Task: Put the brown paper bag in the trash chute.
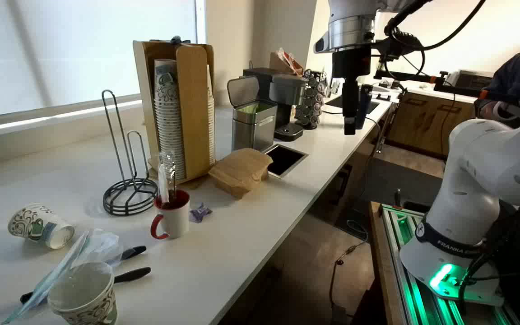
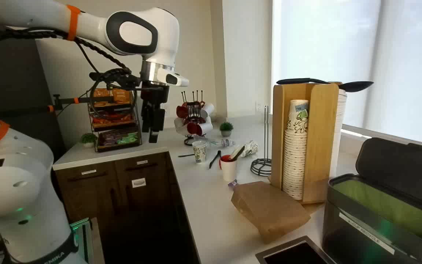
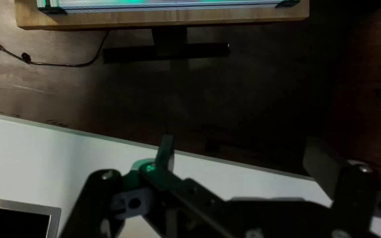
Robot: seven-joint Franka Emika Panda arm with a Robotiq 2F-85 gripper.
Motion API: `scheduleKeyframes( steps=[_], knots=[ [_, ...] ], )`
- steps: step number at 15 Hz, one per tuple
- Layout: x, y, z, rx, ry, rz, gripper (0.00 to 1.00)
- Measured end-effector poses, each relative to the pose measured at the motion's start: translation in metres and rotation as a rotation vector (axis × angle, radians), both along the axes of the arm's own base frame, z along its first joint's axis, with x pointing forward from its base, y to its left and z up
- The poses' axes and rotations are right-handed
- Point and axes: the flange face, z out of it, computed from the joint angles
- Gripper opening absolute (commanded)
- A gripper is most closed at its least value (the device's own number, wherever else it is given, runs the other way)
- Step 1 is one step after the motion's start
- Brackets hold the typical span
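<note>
Currently, the crumpled brown bag [image 1: 239, 171] lies on a white counter [image 1: 242, 243], just beside the dark square chute [image 1: 285, 160]. In an exterior view, with the bag as the centre of the dial, the chute is between 2 and 3 o'clock, an open metal canister [image 1: 253, 133] is just past 12, a wooden box [image 1: 192, 117] of stacked cups [image 1: 168, 122] is near 11, and a red-and-white mug [image 1: 176, 221] is at 8. A purple wrapper [image 1: 200, 212] lies between mug and bag. In an exterior view, the claw [image 2: 150, 133] hangs pointing down at 10 o'clock from the bag, higher and well apart from it. The wrist view shows its fingers [image 3: 164, 152] spread wide, with the counter's edge and dark floor [image 3: 227, 99] seen between them; the chute sits at 8 o'clock there.
</note>
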Motion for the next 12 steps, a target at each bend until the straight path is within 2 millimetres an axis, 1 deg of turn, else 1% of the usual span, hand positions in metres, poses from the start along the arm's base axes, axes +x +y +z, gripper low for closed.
scheduleKeyframes(
  steps=[4, 6, 9, 10, 12],
  knots=[
    [0.000, 0.000, 0.000, 0.000, 0.000, 0.000, 1.00],
    [0.007, 0.000, 0.002, -0.012, -0.050, 0.000, 1.00],
    [0.034, 0.000, 0.002, -0.054, -0.190, 0.000, 1.00],
    [0.046, 0.001, -0.001, -0.074, -0.232, 0.001, 1.00],
    [0.069, 0.002, -0.014, -0.118, -0.292, 0.003, 1.00]
  ],
)
